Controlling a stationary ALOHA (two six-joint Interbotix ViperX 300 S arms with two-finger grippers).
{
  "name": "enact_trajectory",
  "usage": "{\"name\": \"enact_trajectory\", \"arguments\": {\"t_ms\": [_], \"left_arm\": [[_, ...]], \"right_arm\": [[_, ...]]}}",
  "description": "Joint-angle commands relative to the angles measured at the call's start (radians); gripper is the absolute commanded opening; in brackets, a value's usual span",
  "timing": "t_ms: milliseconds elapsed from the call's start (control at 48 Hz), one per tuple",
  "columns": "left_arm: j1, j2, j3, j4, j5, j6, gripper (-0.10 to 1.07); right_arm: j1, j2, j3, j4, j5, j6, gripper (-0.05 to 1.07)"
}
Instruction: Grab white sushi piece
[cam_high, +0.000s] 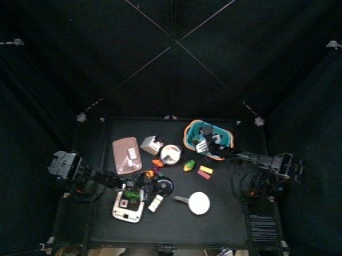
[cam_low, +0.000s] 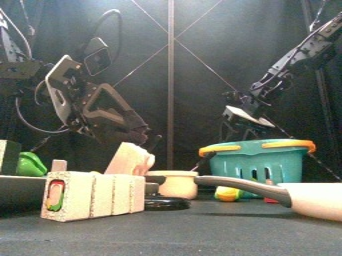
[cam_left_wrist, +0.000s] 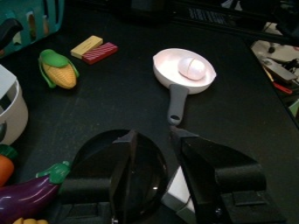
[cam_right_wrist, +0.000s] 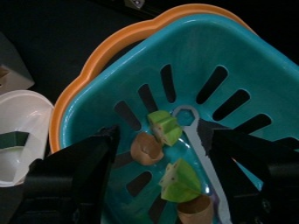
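The white sushi piece is a pale rice block with green and red filling, near the table's front left. My left gripper hangs just above it with its jaws standing partly open. Only a white sliver of the sushi piece shows between them, and I cannot tell whether they touch it. In the front view the left gripper hangs behind the block. My right gripper is open over the teal basket at the back right.
A white pan holding a pink piece lies beyond the left jaws. Nearby are corn, yellow and red blocks, and an eggplant. A pink board and a white cup sit behind.
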Motion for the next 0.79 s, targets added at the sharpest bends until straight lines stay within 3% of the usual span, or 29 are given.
{"name": "enact_trajectory", "arguments": {"t_ms": [0, 625, 771], "left_arm": [[0.002, -0.011, -0.018, 0.002, -0.005, 0.000, 0.77], [0.011, -0.170, 0.006, -0.006, -0.003, 0.006, 0.77], [0.011, -0.227, 0.014, -0.006, 0.046, 0.006, 0.77]], "right_arm": [[-0.002, -0.028, -0.011, -0.003, 0.000, -0.002, 1.00], [0.011, -0.049, -0.005, -0.005, 0.000, -0.008, 1.00], [0.011, -0.049, -0.005, -0.006, 0.000, -0.008, 1.00]]}}
